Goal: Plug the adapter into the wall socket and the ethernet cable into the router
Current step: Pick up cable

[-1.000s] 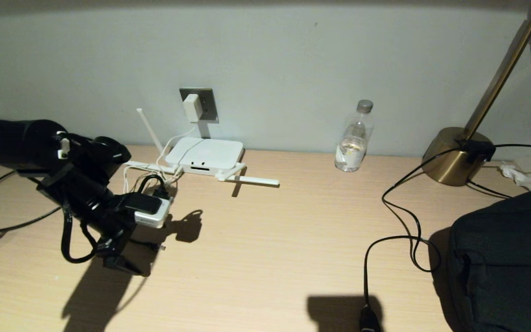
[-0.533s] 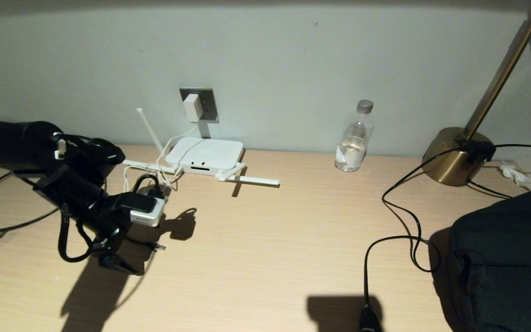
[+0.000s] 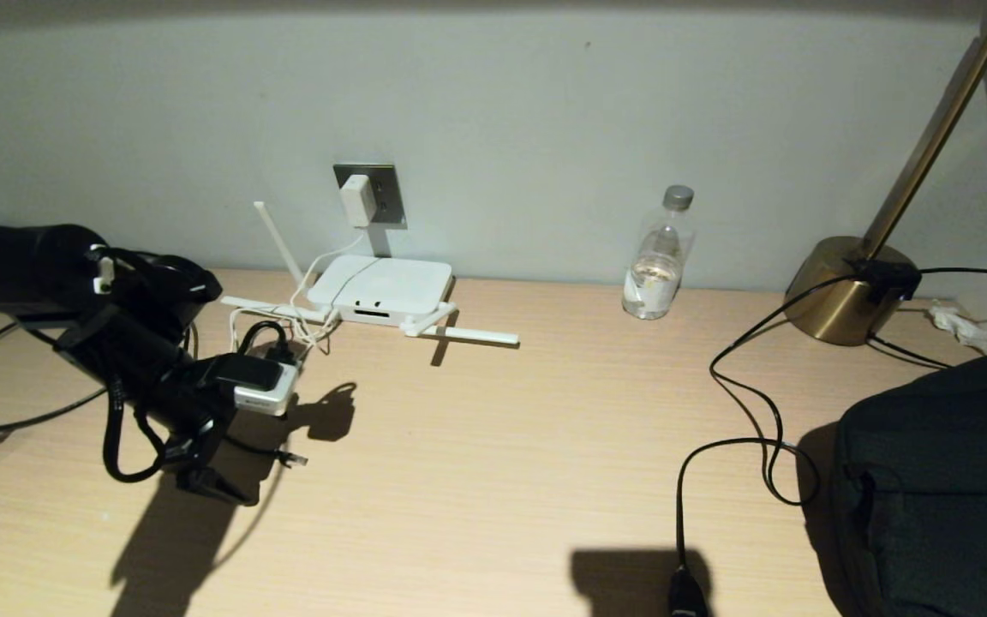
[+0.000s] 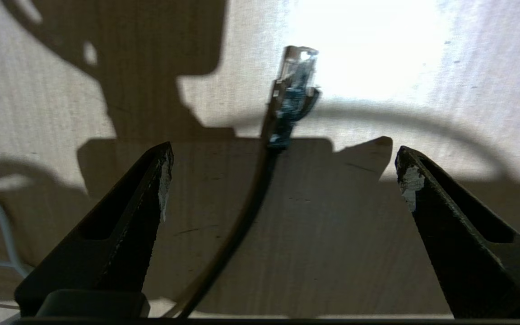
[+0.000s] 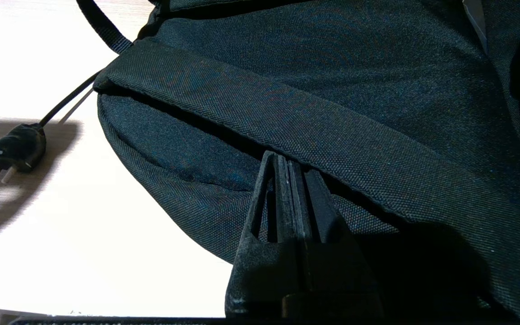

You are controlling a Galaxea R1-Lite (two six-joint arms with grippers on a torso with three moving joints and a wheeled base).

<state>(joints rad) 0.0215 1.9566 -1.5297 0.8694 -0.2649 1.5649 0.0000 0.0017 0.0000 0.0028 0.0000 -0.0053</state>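
Pale wood desk (image 3: 493,480) is running along a grey wall, lit hard from one side so everything is throwing long shadows. On the wall the socket (image 3: 370,194) is carrying the adapter (image 3: 357,200), already plugged in, its thin white cord trailing down to the router (image 3: 380,289), which is lying flat against the wall just below with its antennas splayed out.

At the near left the left gripper (image 4: 282,178) is hanging over the desk with its jaws spread wide and gripping nothing. Between them the cable (image 4: 246,212) is lying on the wood, its clear plug (image 4: 297,74) pointing away from the fingers (image 4: 149,198) and touching neither of them. In the head view that plug (image 3: 290,459) is resting on the desk just right of the arm, well short of the router.

Farther right a bottle (image 3: 658,255) is standing by the wall, and a brass lamp (image 3: 845,287) is sitting beyond it, its black cord looping toward the near edge. The right gripper (image 5: 289,180) is staying parked at the near right, jaws pressed together, hovering over a dark bag (image 5: 332,104), with a two-pin plug (image 5: 14,151) lying beside it.
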